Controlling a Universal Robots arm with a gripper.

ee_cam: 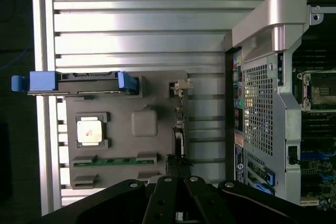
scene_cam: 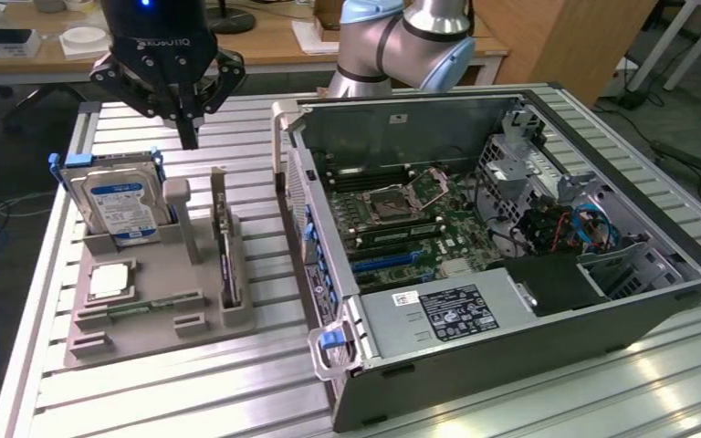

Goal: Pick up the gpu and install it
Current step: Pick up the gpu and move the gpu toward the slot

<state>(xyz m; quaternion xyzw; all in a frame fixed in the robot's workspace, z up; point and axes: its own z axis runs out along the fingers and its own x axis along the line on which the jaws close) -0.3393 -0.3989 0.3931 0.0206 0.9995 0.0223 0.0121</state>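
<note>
The gpu (scene_cam: 225, 260) stands on edge in a slot of the grey holder (scene_cam: 143, 338), a thin dark card on the side nearest the computer case. From the wrist it is seen edge-on as a narrow strip (ee_cam: 180, 127) with its silver bracket at one end. My gripper (scene_cam: 189, 137) hangs shut and empty well above the table, over the gpu's side of the holder, nearer the front than the hard drive. In the wrist view its black fingers (ee_cam: 167, 195) meet at the gripper (ee_cam: 178, 182), close to one end of the gpu's strip.
The holder (ee_cam: 131, 145) also carries a hard drive (scene_cam: 113, 205) with blue tabs, a processor chip (scene_cam: 109, 281) and a green memory stick (scene_cam: 143, 306). The open computer case (scene_cam: 509, 246) with its motherboard (scene_cam: 405, 224) lies to the exterior view's right, its wall (ee_cam: 262, 103) near the holder.
</note>
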